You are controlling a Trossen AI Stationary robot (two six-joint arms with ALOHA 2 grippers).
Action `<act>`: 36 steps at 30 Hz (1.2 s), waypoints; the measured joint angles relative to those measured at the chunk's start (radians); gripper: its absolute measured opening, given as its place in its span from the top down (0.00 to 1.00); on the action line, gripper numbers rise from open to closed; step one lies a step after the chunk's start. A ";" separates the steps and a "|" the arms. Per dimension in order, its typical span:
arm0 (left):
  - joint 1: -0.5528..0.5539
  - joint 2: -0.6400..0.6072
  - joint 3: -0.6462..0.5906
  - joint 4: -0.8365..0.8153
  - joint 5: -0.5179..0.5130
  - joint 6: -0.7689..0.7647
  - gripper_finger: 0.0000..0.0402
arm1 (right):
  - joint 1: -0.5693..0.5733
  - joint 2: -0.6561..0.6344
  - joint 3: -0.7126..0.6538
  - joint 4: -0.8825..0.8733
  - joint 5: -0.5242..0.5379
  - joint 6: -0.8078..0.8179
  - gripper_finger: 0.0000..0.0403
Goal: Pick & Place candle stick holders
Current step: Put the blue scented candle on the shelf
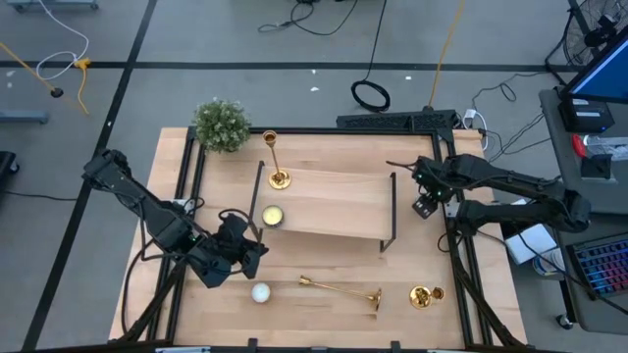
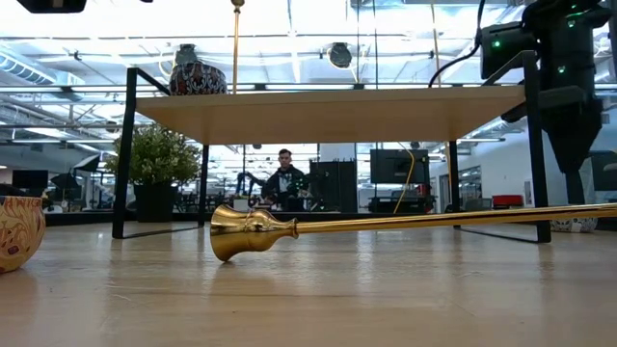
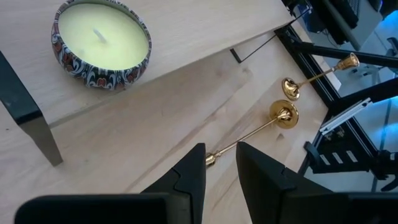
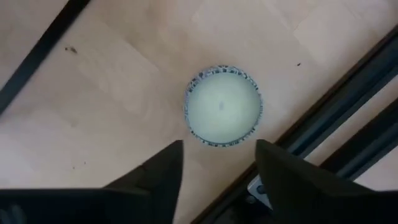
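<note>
**Three gold holders, both grippers empty**

Three candle stick holders show from above: one upright on the shelf's far left end, one lying near the bench's front edge, a third toward the front right corner. The left wrist view alone shows the left gripper's fingers slightly parted and empty above the lying stem. The right wrist view alone shows the right gripper spread, empty, over a candle tin.

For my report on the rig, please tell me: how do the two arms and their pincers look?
Both arms are dark, jointed, with black cables along them. The left pincer has two black wedge-shaped fingers; the right pincer looks alike. Small green lights glow on the right arm in the low view.
</note>
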 joint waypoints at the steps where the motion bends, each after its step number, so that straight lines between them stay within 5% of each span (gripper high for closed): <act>1: 0.000 0.000 0.000 0.000 0.000 -0.002 0.77 | 0.000 0.000 0.000 0.000 0.012 0.022 0.45; 15: 0.000 0.000 0.000 0.001 -0.010 0.009 0.77 | 0.002 0.101 0.000 0.044 -0.072 0.215 0.14; 26: -0.010 0.099 -0.001 0.068 -0.020 0.012 0.77 | 0.000 0.164 0.000 0.046 -0.012 0.208 0.12; 36: -0.037 0.114 -0.001 0.316 -0.093 0.170 0.77 | 0.000 0.201 -0.044 0.098 -0.018 0.226 0.12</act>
